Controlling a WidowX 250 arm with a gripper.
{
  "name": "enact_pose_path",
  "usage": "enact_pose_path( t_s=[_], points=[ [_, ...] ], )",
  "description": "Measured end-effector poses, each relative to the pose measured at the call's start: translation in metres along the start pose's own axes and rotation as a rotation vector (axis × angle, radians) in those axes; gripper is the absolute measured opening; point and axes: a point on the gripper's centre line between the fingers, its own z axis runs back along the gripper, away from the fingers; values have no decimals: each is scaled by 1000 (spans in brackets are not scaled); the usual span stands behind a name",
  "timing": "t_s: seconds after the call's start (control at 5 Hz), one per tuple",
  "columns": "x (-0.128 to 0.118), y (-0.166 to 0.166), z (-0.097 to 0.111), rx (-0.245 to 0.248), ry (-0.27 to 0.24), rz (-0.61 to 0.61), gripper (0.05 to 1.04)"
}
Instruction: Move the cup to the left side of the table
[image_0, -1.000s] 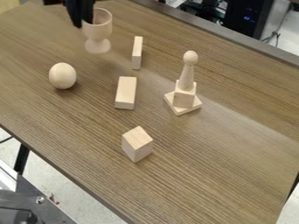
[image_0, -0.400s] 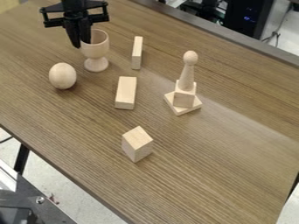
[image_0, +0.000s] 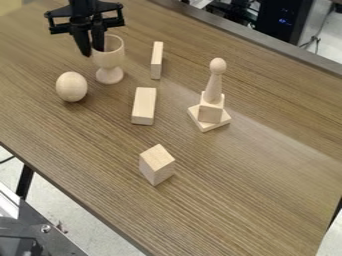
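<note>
Gripper (image_0: 93, 52), releasing cup (image_0: 111, 58), has lowered it near the egg (image_0: 71, 86); transfer appears underway, placement unconfirmed.

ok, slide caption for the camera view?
Claw releasing the cup at its rim; egg, blocks and tower on the table.

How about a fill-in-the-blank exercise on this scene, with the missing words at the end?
One jaw of the gripper is inside the wooden goblet; the other is ____ it.
In the camera view, the wooden egg lies to the ____ of the stacked tower.
There are ____ long, narrow blocks on the table.

Missing words: outside; left; two.
</note>
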Motion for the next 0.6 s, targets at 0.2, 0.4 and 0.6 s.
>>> enact_pose_path(
  t_s=[0.2,0.4,0.6],
  points=[
    [-5,-2,18,-15,-51,-1,645],
    [-21,-9,47,-41,-122,-21,940],
    [-39,-14,67,-27,-151,-55,1001]
  ],
)
